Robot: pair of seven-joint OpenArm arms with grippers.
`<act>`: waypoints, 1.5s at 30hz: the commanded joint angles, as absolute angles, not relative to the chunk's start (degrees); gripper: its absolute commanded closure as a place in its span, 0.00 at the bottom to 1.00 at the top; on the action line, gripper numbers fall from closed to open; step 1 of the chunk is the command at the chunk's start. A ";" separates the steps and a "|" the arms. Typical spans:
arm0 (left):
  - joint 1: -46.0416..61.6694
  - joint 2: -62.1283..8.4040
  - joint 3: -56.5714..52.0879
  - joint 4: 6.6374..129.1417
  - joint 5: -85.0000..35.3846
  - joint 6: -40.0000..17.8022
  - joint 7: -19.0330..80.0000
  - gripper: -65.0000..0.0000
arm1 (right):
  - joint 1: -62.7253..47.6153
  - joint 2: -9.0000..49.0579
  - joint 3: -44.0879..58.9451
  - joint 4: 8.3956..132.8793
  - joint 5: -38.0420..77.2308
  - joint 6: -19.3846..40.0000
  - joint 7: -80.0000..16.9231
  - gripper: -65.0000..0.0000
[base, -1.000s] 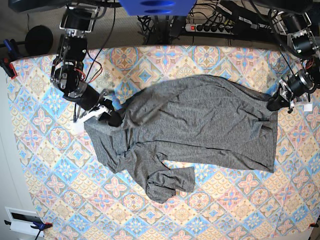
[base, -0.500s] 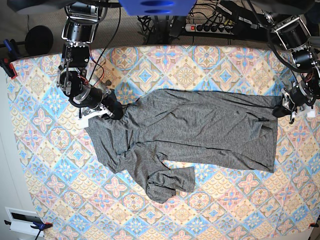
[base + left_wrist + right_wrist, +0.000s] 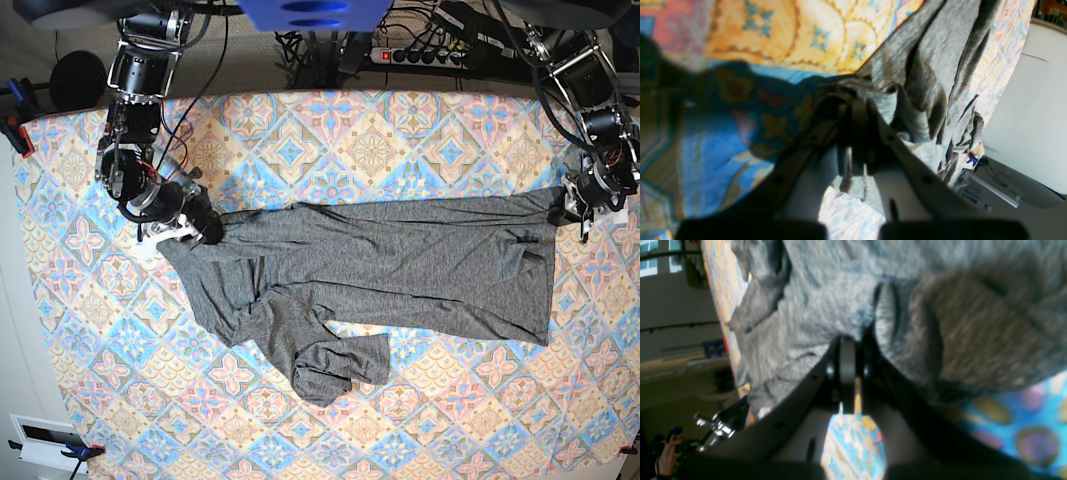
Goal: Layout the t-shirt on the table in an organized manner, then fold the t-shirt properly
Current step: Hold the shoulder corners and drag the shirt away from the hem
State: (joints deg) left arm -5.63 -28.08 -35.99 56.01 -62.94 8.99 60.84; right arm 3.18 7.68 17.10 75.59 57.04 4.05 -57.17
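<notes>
The heather dark-grey long-sleeved knit t-shirt (image 3: 380, 265) lies across the middle of the wide table with its blue, pink and cream diamond-tile cloth (image 3: 420, 130), its far edge drawn into a nearly straight line between the two arms. The left gripper (image 3: 572, 205) is pinched tight on a bunch of grey fabric at one end of that edge — its wrist view shows cloth gathered between the closed jaws. The right gripper (image 3: 205, 230) is likewise clamped on the shirt at the other end; the picture there is blurred, so which part of the garment it holds — shoulder or collar, probably — is hard to say.

The step in hand looks like the spreading-out. To do it well, both grips should stay firm and level, pulling apart only until the slack goes, then lowering the taut edge flat onto the cloth before letting go. The near side is not tidy: one sleeve (image 3: 335, 365) is crumpled and doubled back near the front, and it will need its own straightening before any fold. Overstretching risks the knit slipping from a jaw.
</notes>
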 commanded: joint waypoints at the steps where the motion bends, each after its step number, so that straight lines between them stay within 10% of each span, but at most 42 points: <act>1: -6.37 -29.14 -36.09 56.48 -62.20 9.27 60.53 1.00 | 4.00 8.13 17.36 76.62 57.80 4.44 -56.48 1.00; 13: -6.20 -29.05 -36.09 56.57 -62.55 9.10 60.88 0.62 | 3.74 8.31 17.36 80.66 58.07 4.44 -56.92 0.65; 29: -5.14 -29.05 -36.09 56.57 -62.55 9.10 60.97 0.61 | -2.51 8.04 36.70 89.36 58.15 4.44 -56.92 0.51; 45: -4.70 -29.05 -36.09 56.57 -62.64 9.10 61.05 0.61 | -3.30 3.21 27.82 88.57 57.36 4.44 -52.53 0.51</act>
